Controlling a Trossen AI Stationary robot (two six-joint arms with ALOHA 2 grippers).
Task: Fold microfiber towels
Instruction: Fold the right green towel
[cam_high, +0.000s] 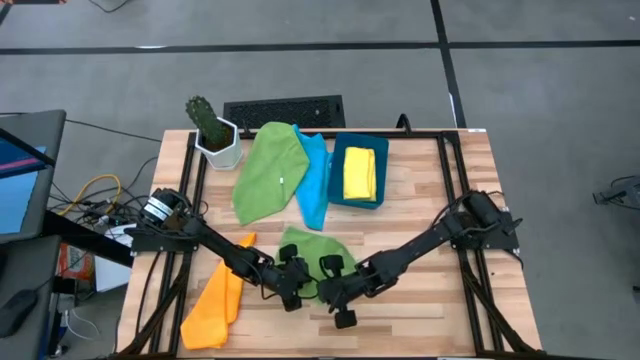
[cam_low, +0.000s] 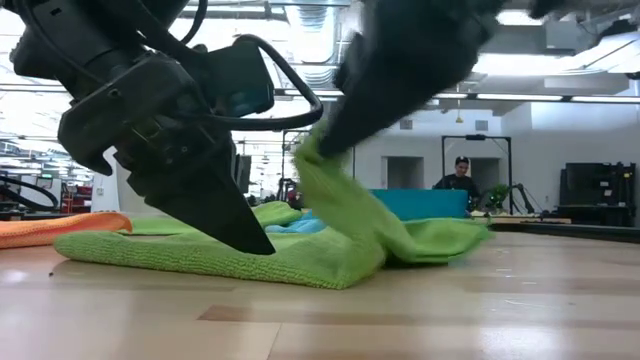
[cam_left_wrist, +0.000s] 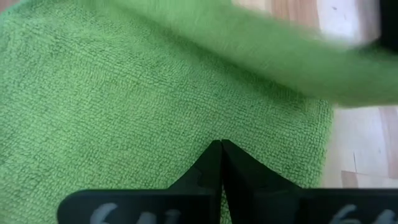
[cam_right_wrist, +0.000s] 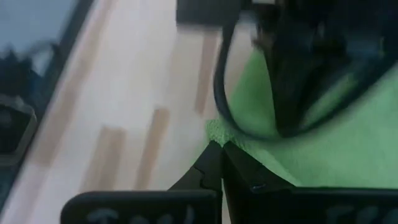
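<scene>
Five cloths lie about the wooden counter (cam_high: 420, 300), and I'll take them from the left. An orange towel (cam_high: 215, 305) lies flat near the front left corner. Just right of it the left pincer (cam_low: 255, 245) comes down with its fingers pressed together, tip resting on the small green towel (cam_low: 300, 262) that sits front and centre, apparently pinning the lower layer against the wood. From its own wrist camera the two dark fingers meet in a point over green weave, gripping nothing. Behind this, toward the back of the counter, a potted cactus (cam_high: 213, 130) stands at the left, then a larger green towel (cam_high: 268, 170) spread out, a light blue towel (cam_high: 315, 175) overlapping its right edge, and a dark blue bin (cam_high: 380, 195) with a folded yellow towel (cam_high: 359, 172) inside. A black keyboard (cam_high: 283, 110) lies at the back edge. Farther right, the right pincer (cam_low: 312, 148) is pinching an edge of the small green towel, holding it raised off the counter so the cloth drapes down in a fold. Across the room a person (cam_low: 458, 180) sits beyond the bin
</scene>
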